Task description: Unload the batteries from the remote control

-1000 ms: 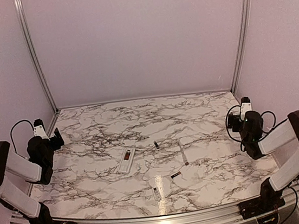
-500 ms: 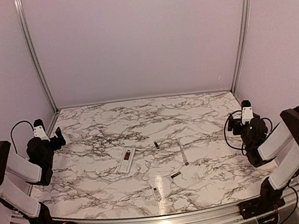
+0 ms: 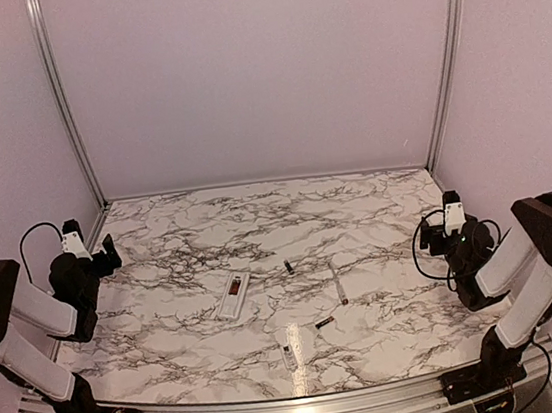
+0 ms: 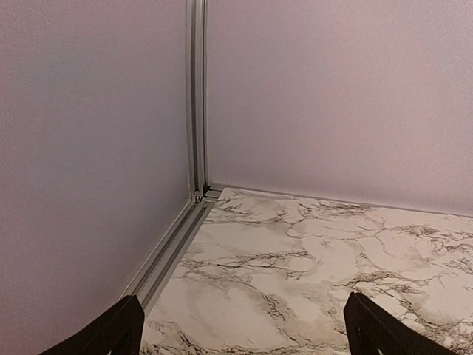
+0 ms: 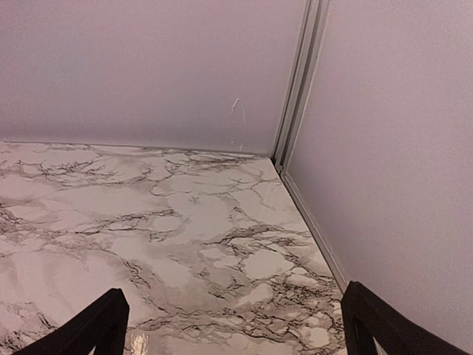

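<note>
Right arm: it has barely moved, only turned a little, since a moment ago.
Right gripper: jaws wide apart, nothing between them, only the white marble-look table ahead.
Left gripper: it has not moved; jaws wide apart, holding nothing.
Small slim white remote control: lies flat, dark recess up, well apart from both sets of jaws, a bit nearer the left ones.
Batteries: two tiny dark cylinders, both out on the table. One battery lies beside the remote, toward the right jaws. The other battery lies nearer the right jaws.
Thin pale strip: to the right of both batteries, far from either jaws.
What it means: the job looks done, and I think the right arm is going to rest.
</note>
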Motion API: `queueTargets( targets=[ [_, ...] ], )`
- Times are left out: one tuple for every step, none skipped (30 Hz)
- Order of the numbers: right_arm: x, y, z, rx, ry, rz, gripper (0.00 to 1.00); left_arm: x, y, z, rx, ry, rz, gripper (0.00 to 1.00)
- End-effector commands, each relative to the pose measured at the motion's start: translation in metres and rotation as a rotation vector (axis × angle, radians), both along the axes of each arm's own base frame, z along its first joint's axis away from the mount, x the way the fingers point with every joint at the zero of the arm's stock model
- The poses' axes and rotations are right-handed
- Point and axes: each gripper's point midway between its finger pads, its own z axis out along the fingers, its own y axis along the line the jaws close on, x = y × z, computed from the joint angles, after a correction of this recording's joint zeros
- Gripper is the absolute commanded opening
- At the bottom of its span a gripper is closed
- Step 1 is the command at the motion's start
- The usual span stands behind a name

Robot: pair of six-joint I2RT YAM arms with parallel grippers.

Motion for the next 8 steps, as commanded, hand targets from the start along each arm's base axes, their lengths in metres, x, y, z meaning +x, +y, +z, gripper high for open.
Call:
queueTargets(
  targets=[
    [0.0044,-0.0035,0.0318,0.018,-0.131,-0.014,0.98,-0.0018,-0.0009,-0.0026,0.002,0.0,-0.008,0.99],
    [0.0046,-0.0037,0.0308,0.019,-0.126,-0.015,0.99,-0.0018,-0.0009,-0.0026,0.002,0.0,-0.008,0.99],
    [0.005,-0.0033,0.0306,0.02,-0.124,-0.013,0.98,-0.0018,-0.0008,-0.0026,0.002,0.0,-0.008,0.99],
    [0.0049,-0.0032,0.031,0.02,-0.126,-0.012,0.98,-0.0018,-0.0009,-0.0025,0.002,0.0,-0.008,0.99],
    [0.0049,-0.0033,0.0308,0.019,-0.126,-0.012,0.98,-0.0018,-0.0009,-0.0026,0.002,0.0,-0.008,0.99],
    [0.005,-0.003,0.0312,0.02,-0.127,-0.011,0.98,-0.0018,-0.0009,-0.0024,0.002,0.0,-0.008,0.99],
    [0.0055,-0.0031,0.0307,0.021,-0.124,-0.012,0.98,-0.0018,-0.0011,-0.0025,0.002,0.0,-0.008,0.99],
    [0.006,-0.0035,0.0305,0.022,-0.123,-0.014,0.98,-0.0018,-0.001,-0.0026,0.002,0.0,-0.008,0.99]
  ],
)
